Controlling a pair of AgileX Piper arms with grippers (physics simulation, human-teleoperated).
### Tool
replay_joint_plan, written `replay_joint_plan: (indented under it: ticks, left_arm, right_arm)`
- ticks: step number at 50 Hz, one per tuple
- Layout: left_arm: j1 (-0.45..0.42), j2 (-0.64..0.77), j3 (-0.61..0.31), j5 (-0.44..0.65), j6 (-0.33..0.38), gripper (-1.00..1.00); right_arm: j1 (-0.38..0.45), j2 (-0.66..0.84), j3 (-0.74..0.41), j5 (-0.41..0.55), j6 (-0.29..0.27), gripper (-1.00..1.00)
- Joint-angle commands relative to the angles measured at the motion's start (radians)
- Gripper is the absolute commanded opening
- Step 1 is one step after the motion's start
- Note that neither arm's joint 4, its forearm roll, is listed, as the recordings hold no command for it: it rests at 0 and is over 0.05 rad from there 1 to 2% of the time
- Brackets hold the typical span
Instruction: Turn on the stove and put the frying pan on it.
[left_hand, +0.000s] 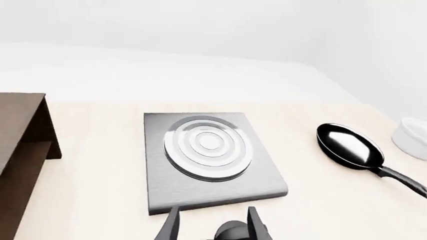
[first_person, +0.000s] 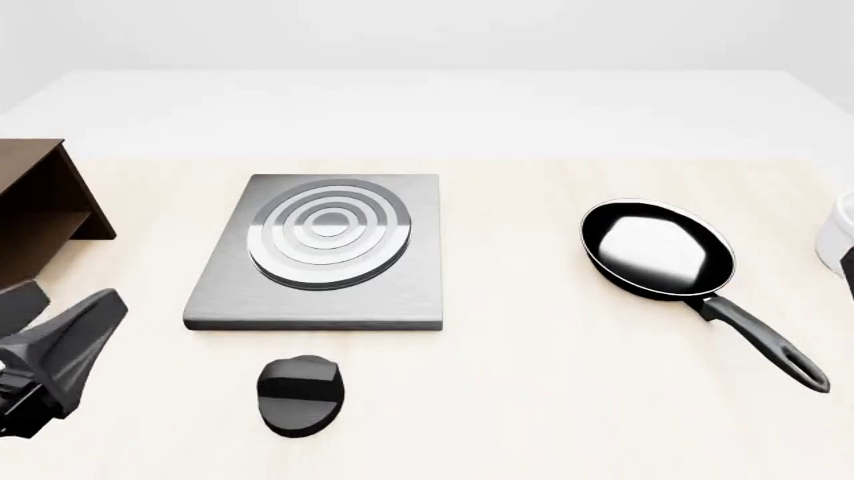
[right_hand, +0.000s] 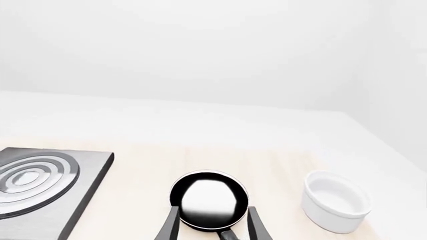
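Observation:
The stove is a flat grey slab with silver and dark burner rings, at the table's middle left. Its black oval knob lies apart, in front of it. The frying pan sits on the table to the right, its handle pointing to the near right. My left gripper is open and empty, and the knob shows low between its fingers. My right gripper is open and empty, with the pan just beyond its fingertips.
A brown wooden shelf stands at the left edge. A white cup stands at the far right, beyond the pan. My left arm comes in at the near left corner.

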Motion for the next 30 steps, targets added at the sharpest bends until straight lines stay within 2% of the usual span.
replay_joint_plan:
  ticks: [1,2,3,4,5,6,7,8,10,12,14,16,19,23,26,28,30]
  left_arm:
    - [0.25,-0.165,0.151,-0.158,0.262,1.0]
    - [0.275,-0.166,0.187,-0.204,0.286,1.0]
    - [0.282,-0.166,0.195,-0.233,0.315,1.0]
    - [0.282,-0.166,0.194,-0.233,0.315,1.0]
    - [0.283,-0.165,0.195,-0.198,0.262,1.0]
    - [0.286,-0.161,0.195,-0.172,0.229,1.0]
    - [0.288,-0.161,0.194,-0.172,0.222,1.0]
    - [0.28,-0.158,0.196,-0.181,0.243,1.0]
    - [0.287,-0.161,0.196,-0.172,0.248,1.0]
    - [0.272,-0.166,0.19,-0.191,0.228,1.0]
    - [0.28,-0.166,0.188,-0.181,0.226,1.0]
    - [0.276,-0.166,0.188,-0.18,0.232,1.0]
    - [0.276,-0.166,0.186,-0.179,0.235,1.0]
    - [0.282,-0.166,0.177,-0.172,0.219,1.0]
    - [0.283,-0.165,0.182,-0.165,0.213,1.0]
    - [0.294,-0.163,0.192,-0.158,0.216,1.0]
    - [0.294,-0.162,0.192,-0.158,0.22,1.0]
  right_arm:
    - [0.051,0.139,-0.258,0.158,-0.086,1.0]
    - [0.061,0.228,-0.294,0.183,-0.115,1.0]
    - [0.113,0.283,-0.31,0.197,-0.089,1.0]
    - [0.113,0.283,-0.31,0.197,-0.089,1.0]
    - [0.101,0.391,-0.333,0.199,-0.111,1.0]
    - [0.122,0.419,-0.33,0.183,-0.15,1.0]
    - [0.113,0.435,-0.329,0.169,-0.188,1.0]
    - [0.091,0.464,-0.331,0.165,-0.25,1.0]
    - [0.094,0.516,-0.341,0.172,-0.271,1.0]
    - [0.056,0.597,-0.364,0.143,-0.279,1.0]
    - [0.013,0.64,-0.351,0.115,-0.327,1.0]
    - [0.011,0.66,-0.35,0.115,-0.326,1.0]
    - [-0.001,0.734,-0.336,0.059,-0.323,1.0]
    - [-0.057,0.811,-0.291,-0.025,-0.369,1.0]
    - [-0.062,0.831,-0.276,-0.04,-0.378,1.0]
    - [-0.092,0.905,-0.24,-0.116,-0.413,1.0]
    - [-0.1,0.928,-0.226,-0.151,-0.409,1.0]
